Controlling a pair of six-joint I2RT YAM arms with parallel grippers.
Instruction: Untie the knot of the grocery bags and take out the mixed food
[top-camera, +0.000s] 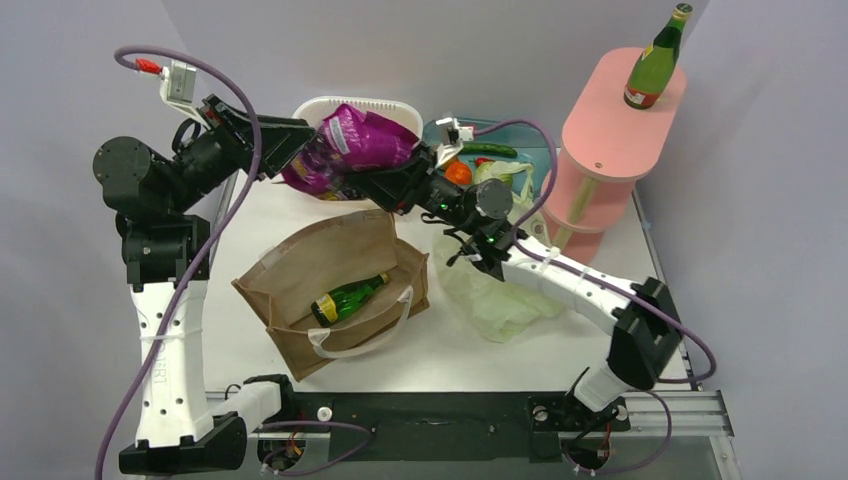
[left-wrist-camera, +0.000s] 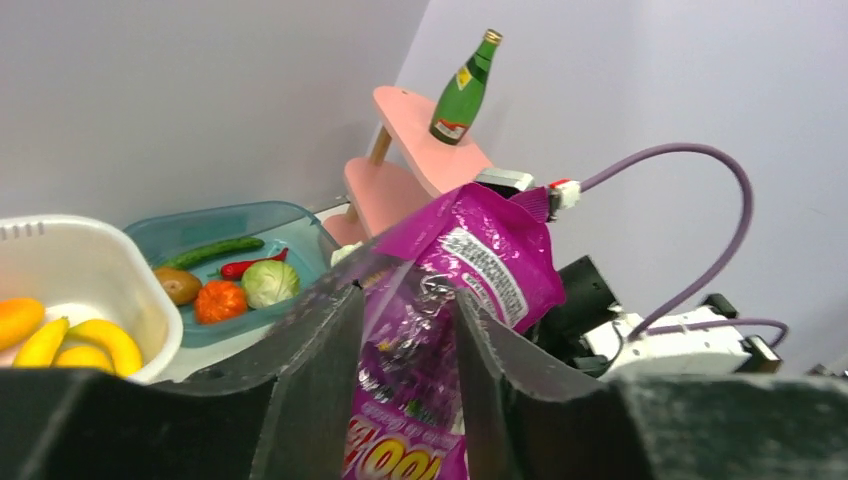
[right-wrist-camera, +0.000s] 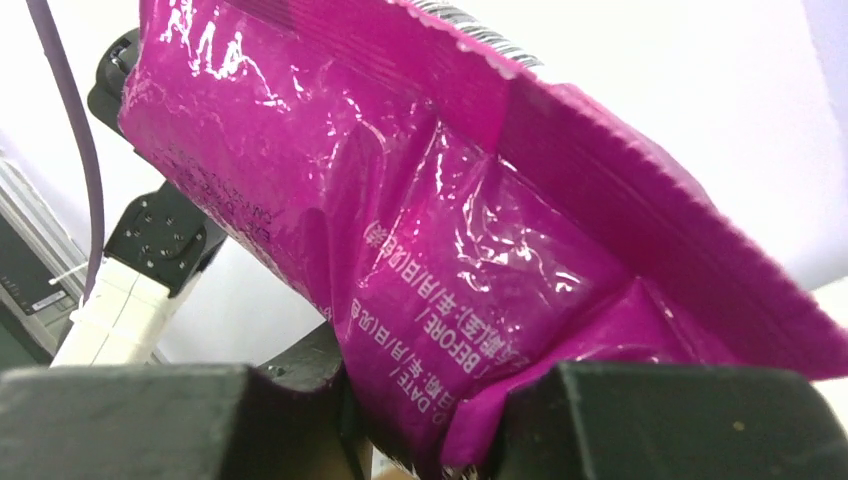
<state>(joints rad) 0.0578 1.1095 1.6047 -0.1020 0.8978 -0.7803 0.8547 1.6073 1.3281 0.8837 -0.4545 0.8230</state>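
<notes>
Top external: right gripper clamps the crinkly purple snack packet, seemingly mid-handover; the left gripper is opening to release.

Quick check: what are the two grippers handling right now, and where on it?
Both are at the purple snack packet: the left gripper is opening at its left end, the right gripper pinches its lower right edge, as seen from the top camera.

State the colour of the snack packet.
The packet is shiny magenta-purple, clearest in the right wrist view.
</notes>
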